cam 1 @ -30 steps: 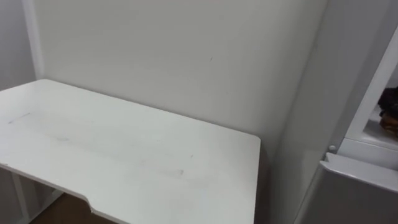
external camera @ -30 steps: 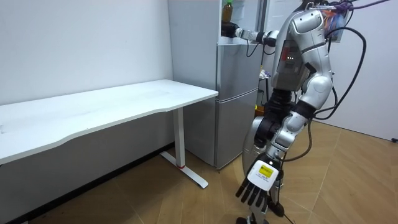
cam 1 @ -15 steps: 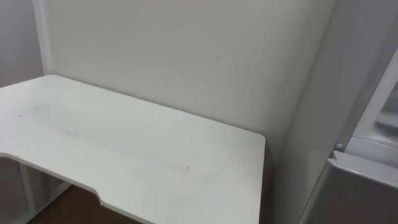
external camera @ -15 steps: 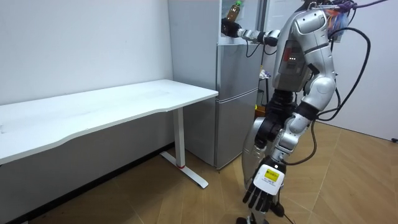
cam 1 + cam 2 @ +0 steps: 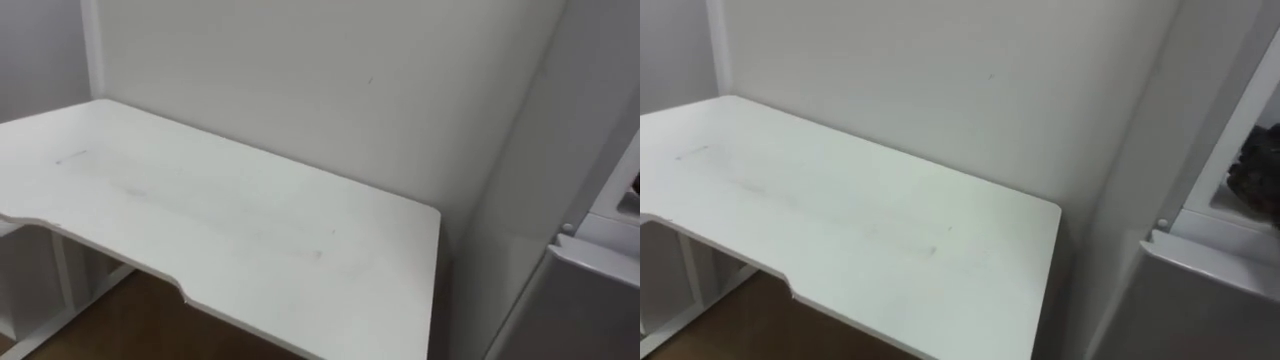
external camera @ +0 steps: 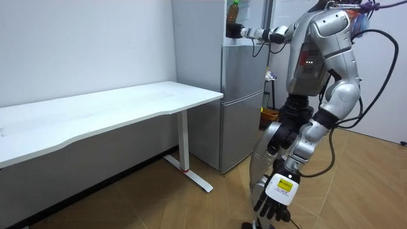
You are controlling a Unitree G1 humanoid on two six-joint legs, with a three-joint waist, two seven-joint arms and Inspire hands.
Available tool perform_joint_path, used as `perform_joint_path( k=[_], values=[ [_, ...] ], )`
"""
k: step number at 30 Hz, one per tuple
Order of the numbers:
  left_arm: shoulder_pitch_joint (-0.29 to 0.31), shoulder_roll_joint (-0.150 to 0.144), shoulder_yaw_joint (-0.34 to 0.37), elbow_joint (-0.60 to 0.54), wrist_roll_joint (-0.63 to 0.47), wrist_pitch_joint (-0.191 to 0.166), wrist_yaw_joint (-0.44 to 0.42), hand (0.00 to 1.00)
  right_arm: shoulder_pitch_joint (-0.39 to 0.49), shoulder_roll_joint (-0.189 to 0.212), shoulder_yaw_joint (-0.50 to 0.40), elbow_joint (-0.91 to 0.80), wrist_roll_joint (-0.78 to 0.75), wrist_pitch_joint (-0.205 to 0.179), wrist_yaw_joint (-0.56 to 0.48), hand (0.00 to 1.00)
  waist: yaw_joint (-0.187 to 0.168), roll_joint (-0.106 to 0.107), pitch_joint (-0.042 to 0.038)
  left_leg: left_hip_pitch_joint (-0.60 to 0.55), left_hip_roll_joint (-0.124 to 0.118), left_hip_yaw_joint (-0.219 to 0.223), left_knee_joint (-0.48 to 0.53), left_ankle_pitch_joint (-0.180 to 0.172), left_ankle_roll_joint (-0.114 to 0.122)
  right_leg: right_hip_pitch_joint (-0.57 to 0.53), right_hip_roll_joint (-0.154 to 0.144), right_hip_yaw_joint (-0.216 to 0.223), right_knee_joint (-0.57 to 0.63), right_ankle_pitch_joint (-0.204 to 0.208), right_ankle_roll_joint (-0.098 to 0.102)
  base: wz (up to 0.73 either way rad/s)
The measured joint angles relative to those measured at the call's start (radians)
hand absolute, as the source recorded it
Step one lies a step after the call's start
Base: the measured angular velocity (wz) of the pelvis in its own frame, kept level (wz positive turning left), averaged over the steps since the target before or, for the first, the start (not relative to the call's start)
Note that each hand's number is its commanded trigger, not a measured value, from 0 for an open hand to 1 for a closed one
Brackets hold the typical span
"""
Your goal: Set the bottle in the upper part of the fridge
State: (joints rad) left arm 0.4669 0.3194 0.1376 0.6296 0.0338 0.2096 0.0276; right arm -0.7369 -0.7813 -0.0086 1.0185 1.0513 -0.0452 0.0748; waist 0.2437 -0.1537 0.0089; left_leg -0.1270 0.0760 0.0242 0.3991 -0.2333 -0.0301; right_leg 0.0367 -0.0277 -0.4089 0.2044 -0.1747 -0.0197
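Note:
In the room view I stand at the grey fridge (image 6: 241, 95), my right arm stretched out into its open upper compartment. The bottle (image 6: 233, 10), brown with a green cap, stands upright there, and my right hand (image 6: 234, 30) is curled round its lower part. The right eye view shows that dark hand (image 5: 1257, 165) inside the white-framed opening at the right edge. My left hand (image 6: 275, 202) hangs low by my leg with relaxed fingers, holding nothing.
A long white table (image 5: 200, 220) stands against the wall to the left of the fridge, its right end close to the fridge's side (image 5: 520, 200). In the room view the table (image 6: 127, 105) rests on a white leg (image 6: 184, 143) over wooden floor.
The bottle leaned half a second ago and is upright again. My body has shifted toward the room view's right, the left arm swinging with it. The eye views have shifted.

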Motion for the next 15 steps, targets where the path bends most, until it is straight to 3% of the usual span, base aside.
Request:
perform_joint_path(
  k=[3,5,6,14,15],
  values=[
    [0.003,0.002,0.016,-0.004,-0.001,0.012,0.002,0.0,-0.04,-0.006,0.004,0.071,-0.038,0.047,0.003,1.0,-0.007,-0.019,-0.0042,0.0,-0.002,-0.005,-0.001,0.002,0.0,0.005,0.0,-0.008,-0.003,0.0,0.0,0.08],
    [0.006,0.006,0.015,-0.004,-0.003,0.02,0.002,0.0,-0.071,-0.018,0.025,0.13,-0.04,0.074,0.011,1.0,-0.01,-0.029,-0.0007,0.006,-0.003,-0.009,-0.001,0.002,0.0,0.015,0.001,-0.012,-0.009,0.0,0.0,0.08],
    [0.011,0.008,0.015,-0.003,-0.003,0.03,0.002,0.0,-0.083,-0.026,0.035,0.159,-0.04,0.093,0.017,1.0,-0.009,-0.034,-0.0029,0.01,-0.004,-0.012,-0.002,0.002,0.0,0.024,0.003,-0.015,-0.019,0.002,0.002,0.11],
    [0.056,0.014,0.027,0.013,-0.002,0.047,0.005,0.0,-0.086,-0.071,0.048,0.201,-0.036,0.185,0.051,1.0,-0.003,-0.063,-0.005,0.039,-0.016,-0.026,-0.023,0.003,-0.001,0.053,-0.004,-0.033,-0.022,-0.003,0.006,0.07],
    [0.056,0.014,0.027,0.019,-0.002,0.047,0.005,0.0,-0.086,-0.074,0.05,0.202,-0.036,0.19,0.051,0.94,-0.003,-0.066,-0.0048,0.042,-0.016,-0.027,-0.024,0.003,-0.001,0.053,-0.004,-0.033,-0.022,-0.004,0.006,0.0]
  ],
)
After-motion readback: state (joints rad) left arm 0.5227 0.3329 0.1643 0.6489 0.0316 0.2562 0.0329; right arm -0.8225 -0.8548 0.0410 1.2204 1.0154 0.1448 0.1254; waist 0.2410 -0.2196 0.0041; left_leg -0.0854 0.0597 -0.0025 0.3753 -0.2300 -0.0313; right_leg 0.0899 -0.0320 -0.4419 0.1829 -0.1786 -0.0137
